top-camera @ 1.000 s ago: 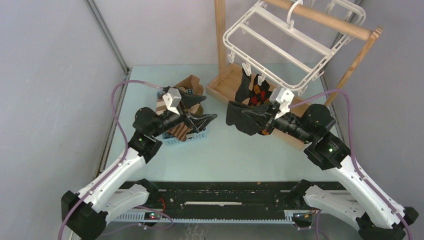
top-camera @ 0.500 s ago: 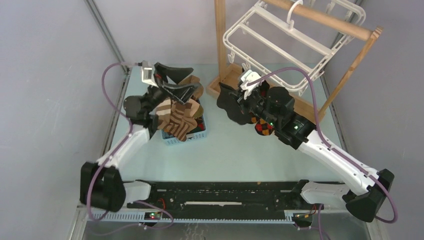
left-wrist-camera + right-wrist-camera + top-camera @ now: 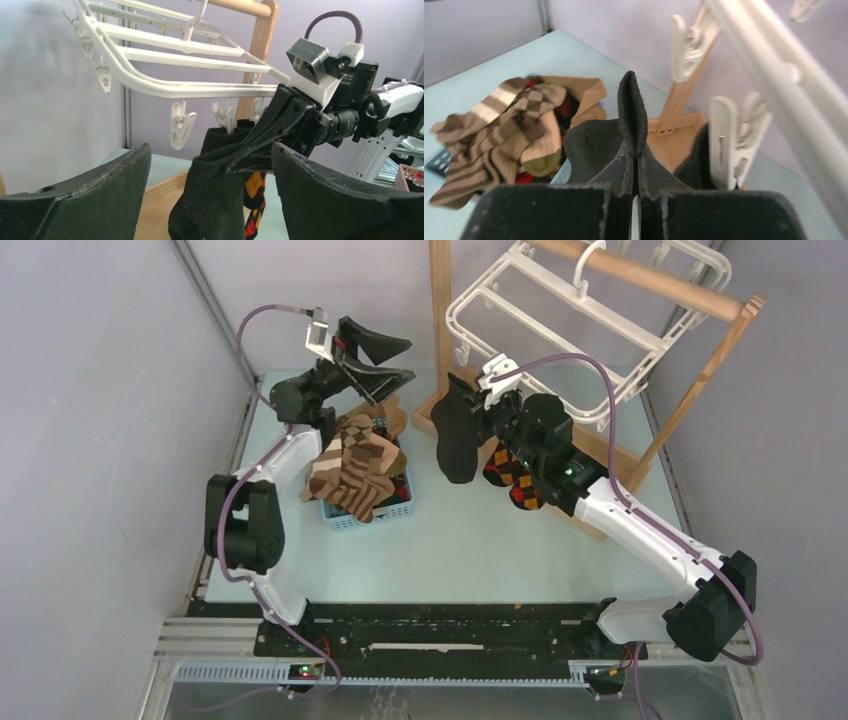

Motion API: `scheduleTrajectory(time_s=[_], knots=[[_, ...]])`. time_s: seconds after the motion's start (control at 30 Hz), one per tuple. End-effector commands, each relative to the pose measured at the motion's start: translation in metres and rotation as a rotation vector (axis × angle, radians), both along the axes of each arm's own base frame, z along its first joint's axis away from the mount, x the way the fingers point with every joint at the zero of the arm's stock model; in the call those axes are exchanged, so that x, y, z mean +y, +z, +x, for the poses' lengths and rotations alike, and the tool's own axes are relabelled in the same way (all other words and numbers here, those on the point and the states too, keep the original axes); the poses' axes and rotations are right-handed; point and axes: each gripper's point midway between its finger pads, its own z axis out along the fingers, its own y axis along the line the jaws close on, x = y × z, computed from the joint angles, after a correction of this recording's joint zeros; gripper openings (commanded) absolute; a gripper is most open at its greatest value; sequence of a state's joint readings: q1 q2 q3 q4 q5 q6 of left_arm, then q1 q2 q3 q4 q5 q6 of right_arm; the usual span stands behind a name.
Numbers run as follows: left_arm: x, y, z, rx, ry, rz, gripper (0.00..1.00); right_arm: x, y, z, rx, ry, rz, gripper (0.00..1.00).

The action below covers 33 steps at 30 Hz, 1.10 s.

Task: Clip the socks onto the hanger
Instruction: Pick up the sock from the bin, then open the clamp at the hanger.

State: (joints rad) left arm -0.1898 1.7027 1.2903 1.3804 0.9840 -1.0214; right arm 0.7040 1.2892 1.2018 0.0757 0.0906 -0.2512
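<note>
My right gripper point(image 3: 472, 416) is shut on the cuff of a plain black sock point(image 3: 455, 445), which hangs below it beside the near row of clips of the white hanger point(image 3: 560, 325). In the right wrist view its fingers point(image 3: 634, 160) pinch the sock's edge point(image 3: 633, 107), with a white clip point(image 3: 728, 142) just to the right. An argyle sock point(image 3: 512, 478) hangs clipped behind. My left gripper point(image 3: 403, 358) is open and empty, raised left of the hanger. Its view shows the black sock point(image 3: 220, 195) between its fingers point(image 3: 210, 150), apart from them, below the clips point(image 3: 181, 125).
A small blue basket point(image 3: 372, 515) holds brown striped socks point(image 3: 350, 465) that spill over its rim, below my left arm. The tan wooden stand point(image 3: 440, 330) carries the hanger on its round rail point(image 3: 660, 282). Its base point(image 3: 440, 415) lies under the right gripper. Grey walls close both sides.
My left gripper rose from the basket, empty, and swung up toward the hanger. My right gripper carried the black sock toward the far side, close to the clips.
</note>
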Motion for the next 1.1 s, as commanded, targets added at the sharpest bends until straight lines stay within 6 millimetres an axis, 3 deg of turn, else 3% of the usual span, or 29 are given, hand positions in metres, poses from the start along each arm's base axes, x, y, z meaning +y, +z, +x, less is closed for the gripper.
scheduleTrajectory(time_s=[0.0,0.23,0.43,0.67,0.83,1.07], knots=[[-0.002,0.012,0.008,-0.118,-0.018,0.021,0.93,-0.012,0.038,0.022,-0.064,-0.083,0.151,0.00],[-0.011,0.012,0.051,-0.121,-0.066,0.025,0.94,-0.013,0.029,0.045,-0.108,-0.099,0.128,0.00],[-0.019,0.010,0.072,-0.126,-0.084,0.004,0.94,-0.017,0.025,0.041,-0.118,-0.058,0.075,0.00],[-0.036,0.000,0.080,-0.125,-0.113,-0.006,0.94,-0.020,0.024,0.040,-0.124,-0.073,0.045,0.00],[-0.053,0.004,0.074,-0.128,-0.153,-0.027,0.93,-0.031,0.017,0.040,-0.086,-0.115,0.035,0.00],[-0.075,-0.007,0.072,-0.079,-0.192,-0.054,0.92,-0.043,0.011,0.033,-0.066,-0.133,0.027,0.00]])
